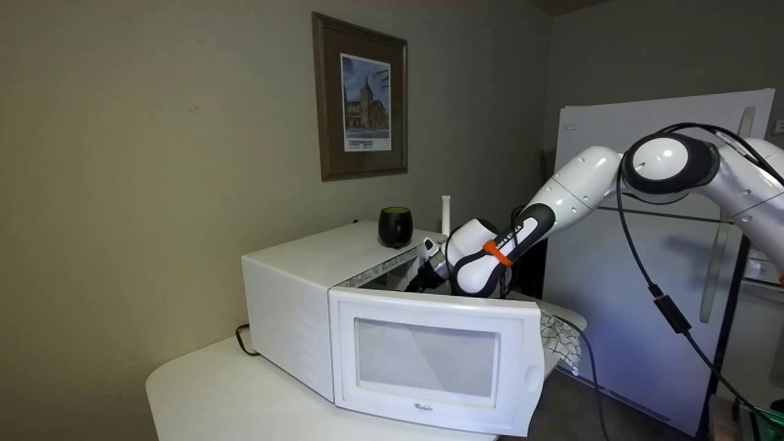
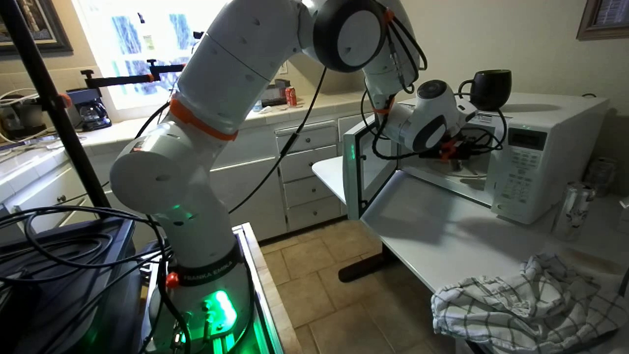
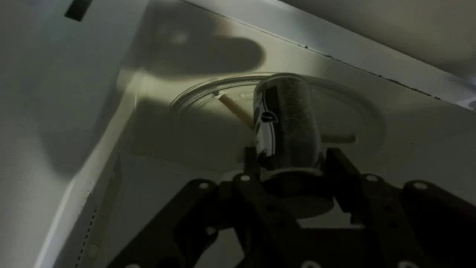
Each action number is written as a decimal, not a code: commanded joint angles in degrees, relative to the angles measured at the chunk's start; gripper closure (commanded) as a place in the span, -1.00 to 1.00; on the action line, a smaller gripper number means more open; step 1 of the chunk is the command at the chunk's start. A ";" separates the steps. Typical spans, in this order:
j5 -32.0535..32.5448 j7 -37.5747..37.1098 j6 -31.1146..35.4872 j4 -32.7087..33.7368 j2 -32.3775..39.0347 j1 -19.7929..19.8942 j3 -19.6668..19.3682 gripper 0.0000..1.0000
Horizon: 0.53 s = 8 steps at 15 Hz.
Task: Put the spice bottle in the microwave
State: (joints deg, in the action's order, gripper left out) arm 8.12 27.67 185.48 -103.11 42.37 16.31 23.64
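The white microwave (image 1: 288, 324) stands on the table with its door (image 1: 514, 367) swung open; it also shows in an exterior view (image 2: 565, 152). My gripper (image 1: 418, 280) reaches inside the opening, as it does in an exterior view (image 2: 449, 151). In the wrist view the gripper (image 3: 292, 163) is shut on the spice bottle (image 3: 293, 119), with its fingers around the dark cap end. The bottle has a black and white label and lies over the glass turntable (image 3: 186, 95). I cannot tell whether its base touches the glass. A small part of the bottle shows in an exterior view (image 2: 455, 165).
A dark mug (image 1: 395, 228) stands on top of the microwave, near the arm; it shows in both exterior views (image 2: 493, 88). A can (image 2: 572, 211) stands beside the microwave. A checked cloth (image 2: 516, 305) lies on the table (image 2: 422, 211). Cables hang along the arm.
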 commanded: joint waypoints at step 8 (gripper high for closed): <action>0.52 3.84 -1.37 13.64 10.47 -1.67 3.28 0.53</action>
State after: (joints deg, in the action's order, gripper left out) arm 8.14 30.62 185.30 -94.56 49.05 15.64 26.63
